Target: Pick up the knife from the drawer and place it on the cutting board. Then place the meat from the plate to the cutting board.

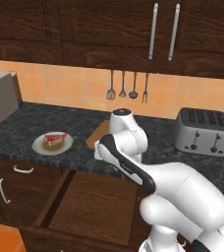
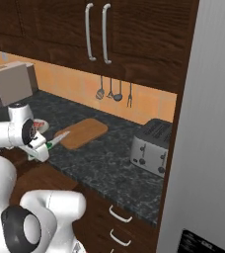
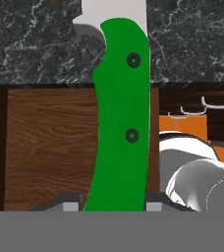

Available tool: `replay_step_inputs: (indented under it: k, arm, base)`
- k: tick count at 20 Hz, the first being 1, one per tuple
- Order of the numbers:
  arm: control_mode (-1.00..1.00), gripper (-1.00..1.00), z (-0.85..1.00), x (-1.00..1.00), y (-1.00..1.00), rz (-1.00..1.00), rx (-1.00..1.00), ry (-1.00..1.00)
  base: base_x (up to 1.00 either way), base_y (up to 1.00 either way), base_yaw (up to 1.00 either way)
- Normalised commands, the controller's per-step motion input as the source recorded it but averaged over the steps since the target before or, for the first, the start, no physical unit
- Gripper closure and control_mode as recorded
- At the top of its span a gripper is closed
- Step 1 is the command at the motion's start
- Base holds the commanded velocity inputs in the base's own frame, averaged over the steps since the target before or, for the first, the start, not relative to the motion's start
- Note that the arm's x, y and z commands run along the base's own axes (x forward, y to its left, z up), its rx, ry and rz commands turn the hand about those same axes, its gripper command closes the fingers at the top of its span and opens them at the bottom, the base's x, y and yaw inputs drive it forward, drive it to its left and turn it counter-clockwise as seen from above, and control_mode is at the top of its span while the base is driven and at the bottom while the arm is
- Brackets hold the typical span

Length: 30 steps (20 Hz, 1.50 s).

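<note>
We have the knife (image 3: 121, 113) pinched in our gripper (image 3: 114, 205), frame centre; next, carry it to the cutting board (image 2: 83, 132) upper-centre.

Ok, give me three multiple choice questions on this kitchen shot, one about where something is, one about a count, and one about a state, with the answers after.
1. Where is the meat?
A. on the plate
B. on the cutting board
C. in the drawer

2. How many utensils hang on the wall?
A. two
B. four
C. six

3. What is the state of the knife?
A. lying in the drawer
B. held in the gripper
C. resting on the cutting board

Answers: 1 A, the red wedge sits on the round plate on the counter. 2 B, four dark utensils hang in a row on the orange tiles. 3 B, the hand view shows the green handle between the fingers, above the open drawer.
</note>
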Motion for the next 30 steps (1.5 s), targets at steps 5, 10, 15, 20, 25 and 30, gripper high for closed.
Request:
replay_step_inputs:
  k: [5,10,15,20,25,30]
  arm:
    - [-1.0,1.0,0.0,1.0,-0.18,0.0,0.0,0.08]
    - [-1.0,1.0,-0.18,1.0,-0.04,0.0,-0.01,0.02]
    - [-1.0,1.0,-0.27,0.94,-0.06,0.0,-0.12,-0.03]
    - [-1.0,1.0,-0.12,0.99,-0.28,-0.01,-0.03,0.0]
    - [-1.0,1.0,-0.53,0.69,-0.15,-0.02,-0.01,0.0]
    - [-1.0,1.0,-0.47,0.59,0.0,0.0,-0.02,0.0]
  base:
    - [0.0,0.0,0.0]
    - [0.0,0.0,0.0]
    - [0.0,0.0,0.0]
    - [0.0,0.0,0.0]
    - [0.0,0.0,0.0]
    - [0.0,0.0,0.0]
